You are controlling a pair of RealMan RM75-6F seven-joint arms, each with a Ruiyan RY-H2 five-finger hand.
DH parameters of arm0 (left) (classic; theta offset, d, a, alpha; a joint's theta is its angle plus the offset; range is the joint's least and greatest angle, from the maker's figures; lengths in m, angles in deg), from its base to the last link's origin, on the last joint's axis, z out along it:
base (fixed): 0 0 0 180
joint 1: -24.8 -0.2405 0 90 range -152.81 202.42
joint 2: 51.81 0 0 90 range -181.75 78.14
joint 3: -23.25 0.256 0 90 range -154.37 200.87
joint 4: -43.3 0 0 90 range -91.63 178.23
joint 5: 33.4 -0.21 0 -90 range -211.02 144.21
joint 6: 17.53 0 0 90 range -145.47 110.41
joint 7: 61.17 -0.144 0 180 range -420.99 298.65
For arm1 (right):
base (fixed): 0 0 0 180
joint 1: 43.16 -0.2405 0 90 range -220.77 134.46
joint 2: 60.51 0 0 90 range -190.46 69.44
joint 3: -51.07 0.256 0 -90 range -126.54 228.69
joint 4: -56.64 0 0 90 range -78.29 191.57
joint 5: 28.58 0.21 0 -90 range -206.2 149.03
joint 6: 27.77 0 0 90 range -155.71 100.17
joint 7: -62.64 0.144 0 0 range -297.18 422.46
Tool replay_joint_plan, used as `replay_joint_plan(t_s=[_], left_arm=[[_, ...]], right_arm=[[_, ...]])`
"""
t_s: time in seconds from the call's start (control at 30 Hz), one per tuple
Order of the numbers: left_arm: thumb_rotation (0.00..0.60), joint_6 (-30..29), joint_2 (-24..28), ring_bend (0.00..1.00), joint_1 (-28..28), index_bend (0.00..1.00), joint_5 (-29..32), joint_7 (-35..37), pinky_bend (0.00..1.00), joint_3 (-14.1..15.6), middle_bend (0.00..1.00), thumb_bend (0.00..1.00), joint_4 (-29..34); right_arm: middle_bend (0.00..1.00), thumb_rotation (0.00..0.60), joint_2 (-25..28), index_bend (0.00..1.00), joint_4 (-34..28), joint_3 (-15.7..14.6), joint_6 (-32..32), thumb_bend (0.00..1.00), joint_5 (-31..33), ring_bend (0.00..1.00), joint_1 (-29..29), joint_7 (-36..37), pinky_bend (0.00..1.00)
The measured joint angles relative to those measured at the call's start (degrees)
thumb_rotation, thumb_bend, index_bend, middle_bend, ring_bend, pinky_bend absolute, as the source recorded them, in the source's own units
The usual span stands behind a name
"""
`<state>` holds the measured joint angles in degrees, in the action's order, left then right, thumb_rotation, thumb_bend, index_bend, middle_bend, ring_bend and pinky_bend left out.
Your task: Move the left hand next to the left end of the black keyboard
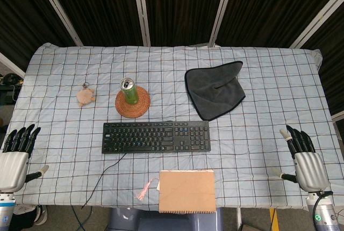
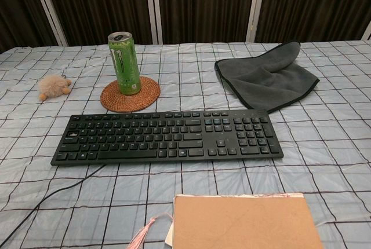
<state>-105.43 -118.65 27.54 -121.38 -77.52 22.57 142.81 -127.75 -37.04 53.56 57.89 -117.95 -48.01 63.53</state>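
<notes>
- Nearest the front edge of the table [image 1: 269, 80] lies a brown notebook [image 1: 187, 190], a pink tassel [image 1: 142, 192] trailing from its left side.
- Behind it, mid-table, the black keyboard [image 1: 156, 136] runs lengthwise left to right, parallel to the front edge, number pad at the right, its cable [image 1: 102, 180] leaving toward the front.
- Left hand [image 1: 15, 156] rests at the front left corner, fingers spread, holding nothing, well apart from the keyboard's left end.
- Right hand [image 1: 303, 156] sits at the front right corner, likewise spread and empty.
- Farther back: green can [image 2: 125, 62] upright on a woven coaster [image 2: 130, 94], plush toy [image 2: 53, 87], grey cloth [image 2: 264, 75].
</notes>
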Motion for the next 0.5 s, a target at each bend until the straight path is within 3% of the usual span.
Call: replay_joint_plan(t_s=[0.5], left_arm=[[0.600, -0.1, 0.1, 0.00, -0.2, 0.00, -0.3, -0.2, 0.00, 0.2, 0.00, 0.00, 0.2]], right_arm=[[0.00, 0.600, 0.3, 0.06, -0.4, 0.0, -0.1, 0.04, 0.3, 0.00, 0.1, 0.2, 0.00]])
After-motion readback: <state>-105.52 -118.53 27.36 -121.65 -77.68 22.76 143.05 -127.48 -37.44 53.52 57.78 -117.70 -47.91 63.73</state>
